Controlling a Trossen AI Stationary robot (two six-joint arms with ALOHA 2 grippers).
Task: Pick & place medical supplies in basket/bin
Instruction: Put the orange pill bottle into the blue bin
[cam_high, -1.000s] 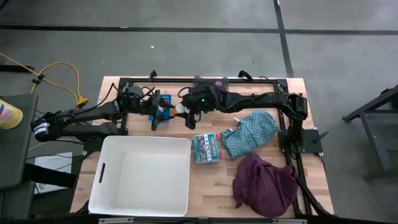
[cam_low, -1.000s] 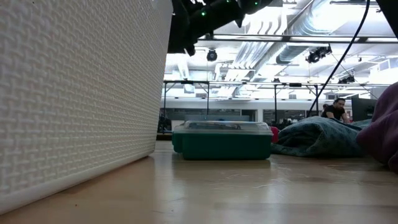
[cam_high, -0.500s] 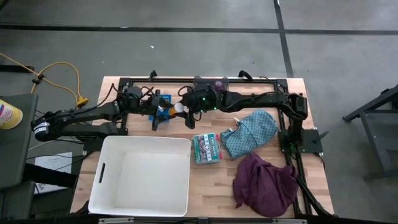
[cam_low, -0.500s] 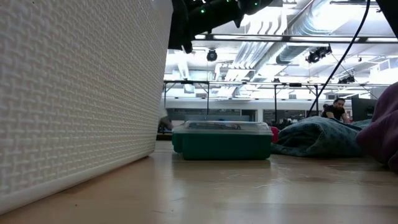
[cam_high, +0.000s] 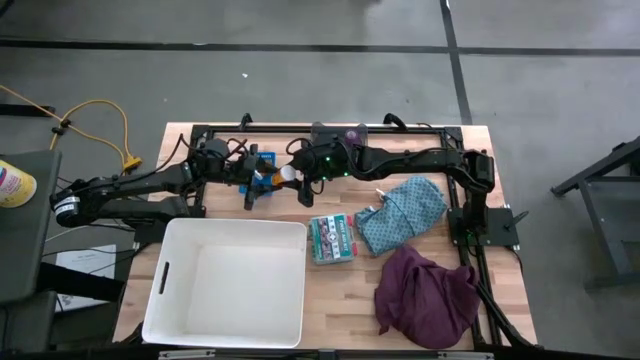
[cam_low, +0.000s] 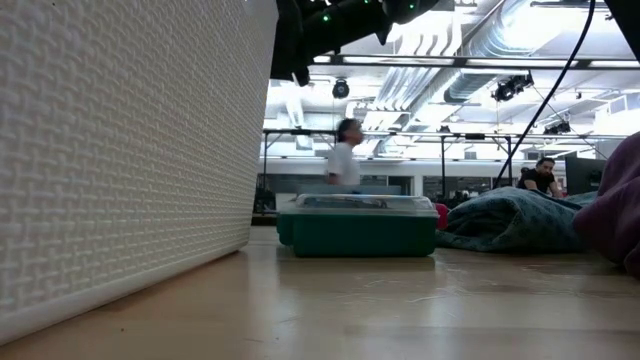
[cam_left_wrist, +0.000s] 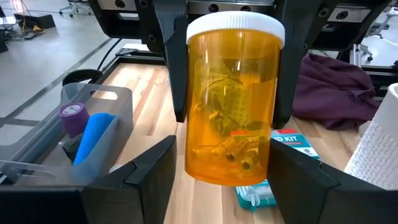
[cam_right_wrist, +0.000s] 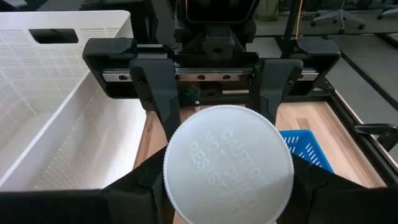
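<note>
An orange bottle (cam_left_wrist: 229, 106) with a white cap (cam_right_wrist: 228, 163) hangs above the table's far side, between my two grippers. My right gripper (cam_right_wrist: 227, 171) comes from the table's right and is shut on the bottle. Opposite it, my left gripper (cam_left_wrist: 222, 144) comes from the left; its open fingers stand on either side of the bottle's lower end. A purple roll (cam_left_wrist: 74, 118) and a blue roll (cam_left_wrist: 93, 138) lie in a grey tray (cam_left_wrist: 118, 106). The teal cloth (cam_high: 405, 212) and the maroon cloth (cam_high: 428, 295) lie on the table's right half. The white bin (cam_high: 225, 282) stands at the near left. My right gripper pinches the bottle's upper sides (cam_left_wrist: 199, 81), just under the cap, between its two fingers (cam_left_wrist: 176, 74). The fingers come from the table's right, slanting a little down. The bottle is lifted clear of the table, its cap end toward my right arm. My left gripper has a finger (cam_left_wrist: 152, 171) on each side of the bottle's bottom end; whether they touch it I cannot tell.
A green first-aid box (cam_high: 332, 238) lies between the bin and the teal cloth. A small blue basket (cam_right_wrist: 308, 149) sits under the grippers. A black frame (cam_high: 330, 130) runs along the far edge. People (cam_low: 345, 160) are in the room behind.
Neither arm nor the bottle has visibly moved. A person has walked into the low view in the room behind the table.
</note>
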